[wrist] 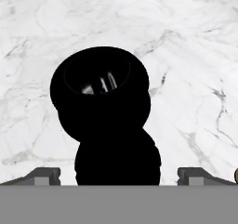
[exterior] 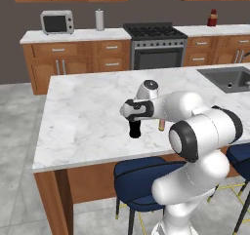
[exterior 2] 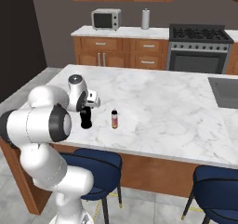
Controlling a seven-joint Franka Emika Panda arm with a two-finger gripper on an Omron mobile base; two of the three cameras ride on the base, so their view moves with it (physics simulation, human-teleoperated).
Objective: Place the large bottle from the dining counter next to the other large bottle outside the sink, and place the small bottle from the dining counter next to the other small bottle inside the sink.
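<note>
The large bottle, black with a narrow neck, stands upright near the front edge of the white marble dining counter. My gripper hangs straight over it, open. In the hand view I look down on the large bottle's cap, with one fingertip on each side of it and neither touching. The small bottle, orange-red with a black top, stands just right of the large bottle and of my gripper. The dark grey sink lies in the counter's far right.
Blue stools stand under the counter's near edge. Behind the island runs a back counter with a microwave, a paper towel roll, a stove and a dark red bottle.
</note>
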